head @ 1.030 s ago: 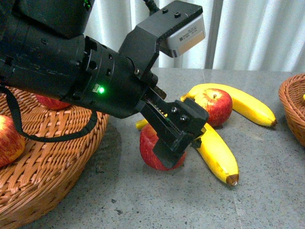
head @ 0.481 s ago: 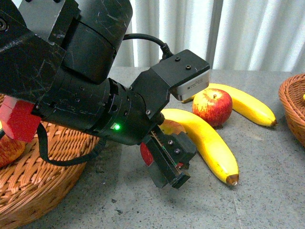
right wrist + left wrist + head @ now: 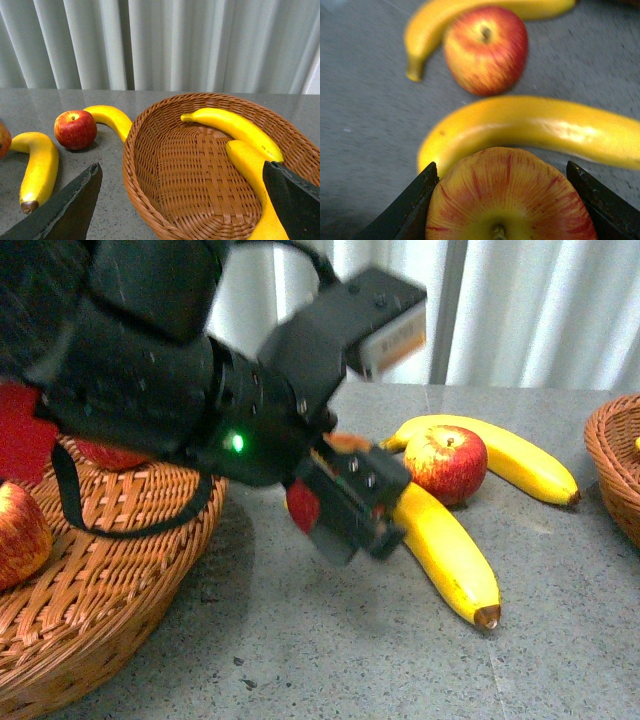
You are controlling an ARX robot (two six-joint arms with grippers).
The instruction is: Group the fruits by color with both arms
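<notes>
Front view shows a grey speckled tabletop (image 3: 560, 640) where the robot's bulky black left arm (image 3: 150, 370) is hanging, blurred, beside a wide brown wicker basket on the left (image 3: 120, 580). Two red apples (image 3: 18, 535) are lying in that basket, which suggests it is serving as the red pile and as the likely destination of the arm's load.

A second brown wicker basket (image 3: 150, 200), seen from the right wrist, is holding two glossy yellow bananas (image 3: 235, 127). The right gripper (image 3: 181, 169) is hovering over it, its black fingers spread wide with nothing between them, probably waiting for the next banana.

On the table, a long curved yellow banana with a brown tip (image 3: 450, 550) is lying just beside the left arm's claw. A second yellow banana (image 3: 525, 460) is curling behind a round red apple streaked with yellow (image 3: 447, 462) and touching it. The nearer banana is lying between the claw and this apple, so it would likely be obstructing a straight reach for it.

The left gripper (image 3: 345, 530) is clamping a yellow-streaked red apple (image 3: 507, 200) between its two black fingers (image 3: 415, 205), stem dimple facing the wrist camera. The apple appears to be clear of the tabletop, though the arm is hiding most of it from the front.
</notes>
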